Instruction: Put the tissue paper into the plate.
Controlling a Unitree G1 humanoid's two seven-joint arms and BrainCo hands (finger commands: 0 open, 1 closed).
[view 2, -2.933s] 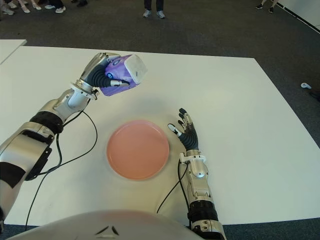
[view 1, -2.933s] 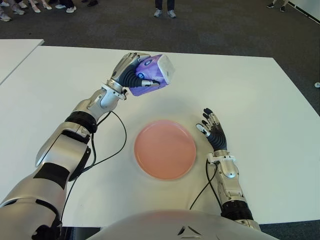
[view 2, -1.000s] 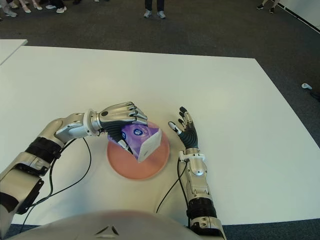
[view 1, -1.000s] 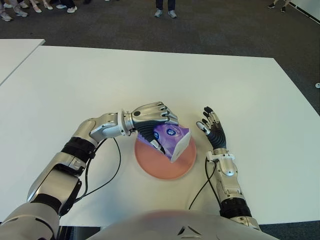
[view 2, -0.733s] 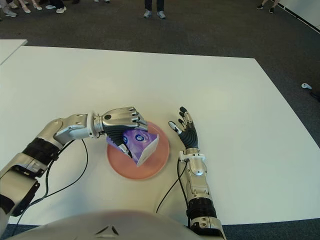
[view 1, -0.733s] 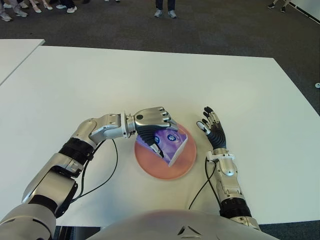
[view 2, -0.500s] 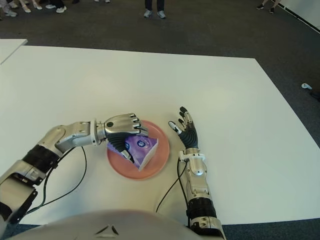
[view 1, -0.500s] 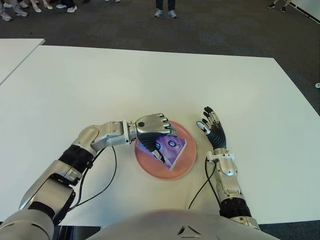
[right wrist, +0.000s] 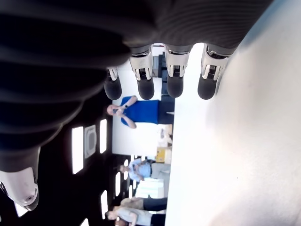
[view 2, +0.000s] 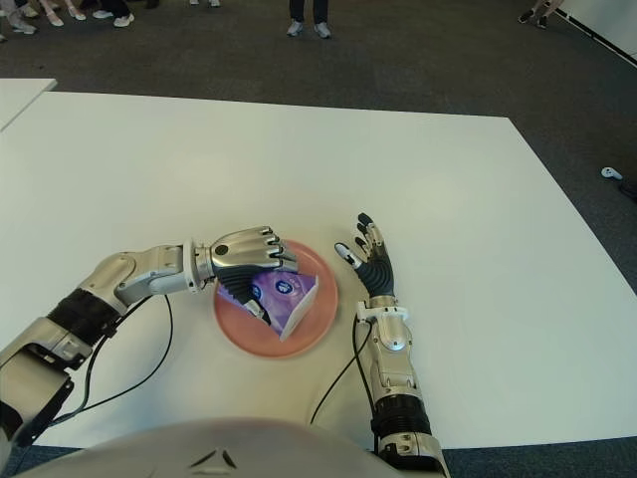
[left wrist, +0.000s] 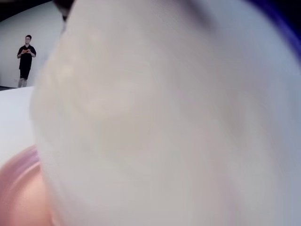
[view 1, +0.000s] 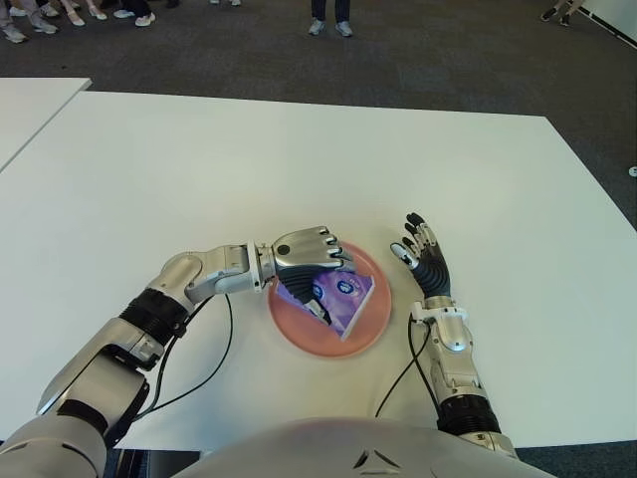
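Left robot hand (view 1: pixel 311 248) grips tissue pack (view 1: pixel 338 295) inside plate (view 1: pixel 299 334) rim, right side clear.

A pink plate (view 1: pixel 366 334) is seen near the front middle of the white worktop (view 1: pixel 478 169). A purple tissue pack (view 1: pixel 338 296) is held over the plate, tilted, with its white end pointing to the right; contact with the plate can't really be made out. The left robot hand (view 1: pixel 304 257) is curled over the pack from above. The right robot hand (view 1: pixel 423 261) is seen just right of the plate, fingers spread, nothing held. Shoes of people can be spotted on the dark floor (view 1: pixel 448 60) beyond the worktop.
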